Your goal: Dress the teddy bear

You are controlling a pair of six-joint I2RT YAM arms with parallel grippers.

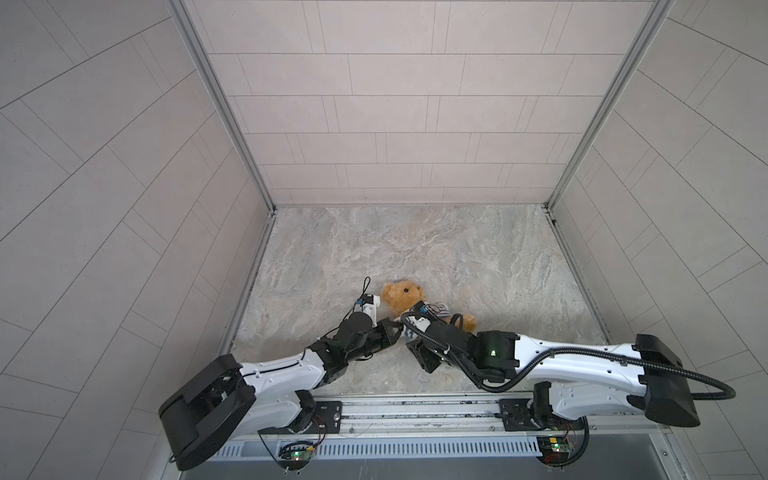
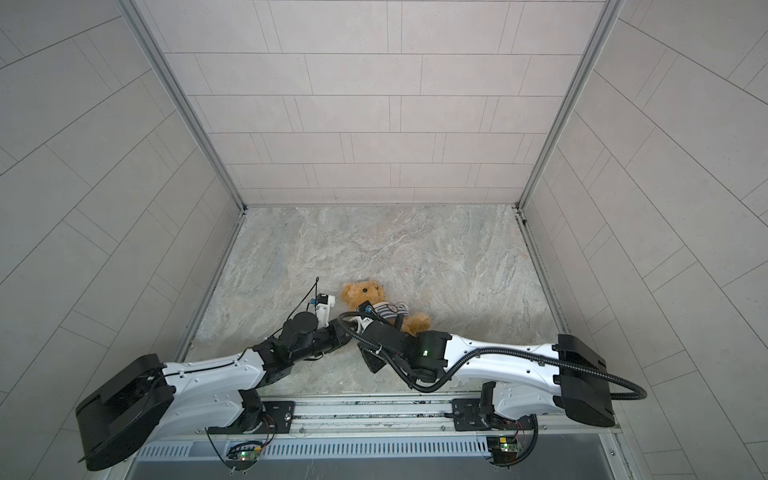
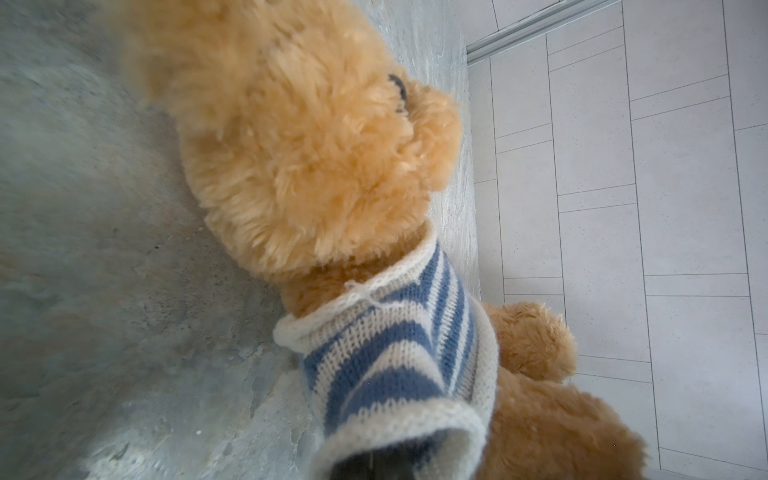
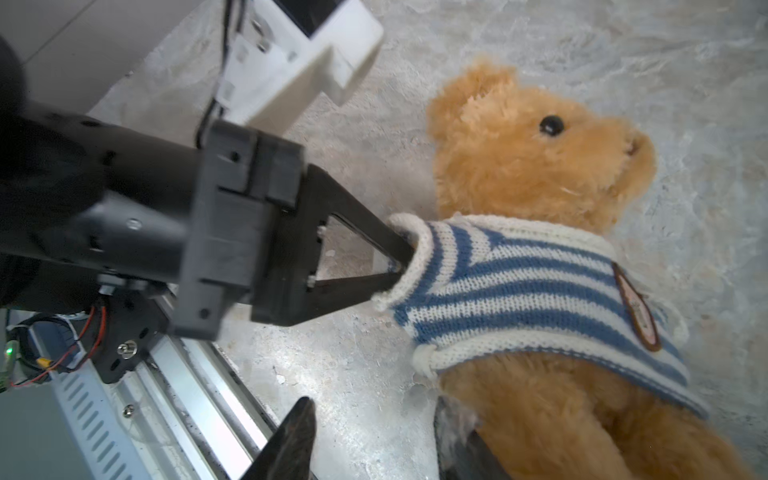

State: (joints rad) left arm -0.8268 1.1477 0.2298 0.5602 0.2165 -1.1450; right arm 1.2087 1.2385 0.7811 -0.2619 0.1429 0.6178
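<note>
The teddy bear [image 1: 402, 296] [image 2: 365, 293] lies on its side on the marble table, head to the left, in a blue-and-white striped shirt [image 4: 519, 282] [image 3: 386, 345] with a badge. My left gripper [image 4: 395, 258] is shut, and its tips are pushed into the shirt's sleeve opening; what lies between them is hidden by the knit. In the left wrist view the sleeve rim rings the dark fingers [image 3: 374, 469]. My right gripper [image 4: 374, 436] is open beside the bear's lower body. One finger [image 4: 455, 432] touches the fur, and only bare table lies between the jaws.
The metal rail [image 1: 415, 411] with both arm bases runs along the table's front edge, close behind the grippers. Tiled walls [image 1: 374, 124] close the table in at the back and sides. Bare marble [image 1: 415, 249] stretches behind the bear.
</note>
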